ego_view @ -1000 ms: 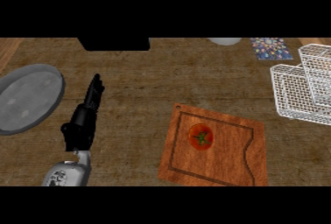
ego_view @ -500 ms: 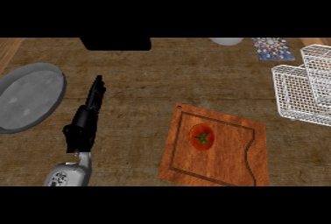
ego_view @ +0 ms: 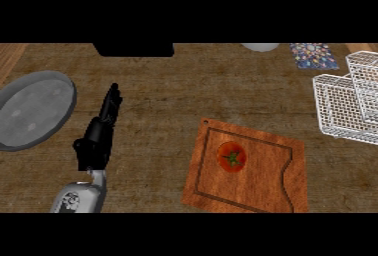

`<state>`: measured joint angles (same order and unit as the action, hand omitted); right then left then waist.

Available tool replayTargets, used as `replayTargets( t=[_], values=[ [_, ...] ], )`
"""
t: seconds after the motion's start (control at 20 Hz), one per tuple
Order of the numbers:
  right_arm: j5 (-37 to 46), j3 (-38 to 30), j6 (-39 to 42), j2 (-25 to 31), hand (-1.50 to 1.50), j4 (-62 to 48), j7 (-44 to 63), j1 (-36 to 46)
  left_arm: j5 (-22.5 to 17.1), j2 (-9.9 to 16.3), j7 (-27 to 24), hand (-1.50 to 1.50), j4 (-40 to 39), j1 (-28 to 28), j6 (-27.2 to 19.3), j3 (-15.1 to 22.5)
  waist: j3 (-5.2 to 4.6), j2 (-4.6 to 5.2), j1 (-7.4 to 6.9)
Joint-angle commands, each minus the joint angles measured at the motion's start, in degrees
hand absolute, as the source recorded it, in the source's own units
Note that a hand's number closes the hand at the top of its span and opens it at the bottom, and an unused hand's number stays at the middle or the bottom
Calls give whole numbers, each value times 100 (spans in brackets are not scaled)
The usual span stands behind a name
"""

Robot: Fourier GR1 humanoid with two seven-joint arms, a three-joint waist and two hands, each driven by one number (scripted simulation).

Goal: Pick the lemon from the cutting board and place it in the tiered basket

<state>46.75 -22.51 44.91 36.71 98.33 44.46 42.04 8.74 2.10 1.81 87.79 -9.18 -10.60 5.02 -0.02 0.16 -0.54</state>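
Left hand [ego_view: 100, 132] fingers straight, tomato-like red fruit [ego_view: 232, 157] on cutting board [ego_view: 258, 187], no legible writing.

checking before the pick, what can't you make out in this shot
- Right hand: absent from the head view.
- Tiered basket: cut off by the right edge.
- Black object and pale round object: cut by the top edge, unidentifiable.
- Fruit on the cutting board: red, like a tomato, not a lemon.
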Motion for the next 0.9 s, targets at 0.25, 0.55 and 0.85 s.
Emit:
replayTargets(
  t=[0.25, 0.55, 0.85],
  values=[
    [713, 320, -1556, 682, 150, -1856, -1390, -143, 189, -104, 148, 0, 180, 92, -103, 125, 4, 1, -20],
    [342, -361, -1763, 514, 150, -2555, -1262, -49, 8, 40, 236, 0, 100, -69, 68, -110, 4, 5, 2],
    [-80, -808, -2530, 38, -150, -2901, -1427, -176, 205, -186, 101, 0, 93, 58, -128, 89, 4, -4, 32]
  ],
)
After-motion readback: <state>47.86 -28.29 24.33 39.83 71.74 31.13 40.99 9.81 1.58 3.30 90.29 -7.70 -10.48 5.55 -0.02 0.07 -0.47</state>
